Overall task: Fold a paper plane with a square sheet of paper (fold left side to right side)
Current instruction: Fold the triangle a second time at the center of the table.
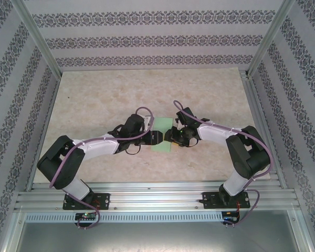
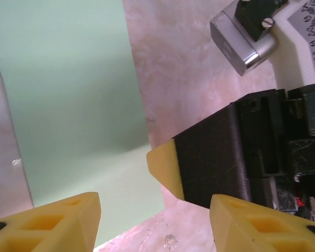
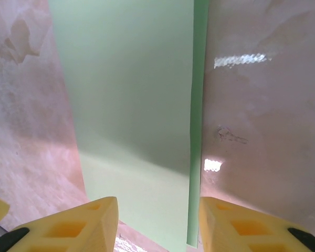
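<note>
Marbled table (image 1: 94, 100): paper (image 3: 131, 79) lies beneath left end effector (image 2: 155, 206) and right end effector (image 3: 157, 206).

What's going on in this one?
The left gripper and right gripper meet low over a light green sheet of paper lying flat on the marbled table. The paper looks folded over, with a thin strip of a lower layer showing along one edge. Both sets of jaws are apart, and neither seems to hold it.

Lt green square sheet of paper (image 3: 131, 105), pink-beige marbled table (image 1: 94, 94), yellow fingertips (image 3: 68, 226), grey/wht floral-striped walls (image 1: 147, 42).
</note>
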Controlling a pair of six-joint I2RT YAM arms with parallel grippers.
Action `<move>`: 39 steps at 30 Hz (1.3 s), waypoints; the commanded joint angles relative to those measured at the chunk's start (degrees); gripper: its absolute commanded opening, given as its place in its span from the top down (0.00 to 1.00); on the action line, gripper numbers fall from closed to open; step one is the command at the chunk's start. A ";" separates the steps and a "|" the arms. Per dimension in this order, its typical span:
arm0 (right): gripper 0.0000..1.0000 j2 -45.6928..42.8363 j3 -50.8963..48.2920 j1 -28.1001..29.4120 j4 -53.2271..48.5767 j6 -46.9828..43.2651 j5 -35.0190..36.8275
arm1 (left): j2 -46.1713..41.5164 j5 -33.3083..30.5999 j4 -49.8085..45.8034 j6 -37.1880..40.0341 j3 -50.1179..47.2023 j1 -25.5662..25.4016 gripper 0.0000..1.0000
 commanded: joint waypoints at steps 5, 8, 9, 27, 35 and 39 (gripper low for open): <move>0.56 0.99 0.48 1.18 1.65 0.98 -0.99 | 0.26 -1.41 -0.53 1.68 -2.57 0.71 0.41; 0.56 1.43 0.05 1.18 2.87 1.76 -1.50 | -0.40 -1.44 0.41 3.29 -3.29 0.74 0.41; 0.56 1.51 0.00 1.16 3.09 1.86 -1.51 | -0.63 -1.64 0.62 3.78 -3.55 0.69 0.41; 0.49 2.98 -0.14 1.27 3.10 1.70 -0.64 | -4.78 -5.36 -1.82 7.42 -5.27 0.72 0.41; 0.58 1.84 0.02 1.22 3.84 2.28 -1.43 | -4.88 -5.59 -2.35 8.21 -5.23 0.69 0.40; 0.66 1.73 0.00 1.16 3.70 2.19 -1.57 | -5.02 -5.53 -2.33 8.67 -5.19 0.71 0.40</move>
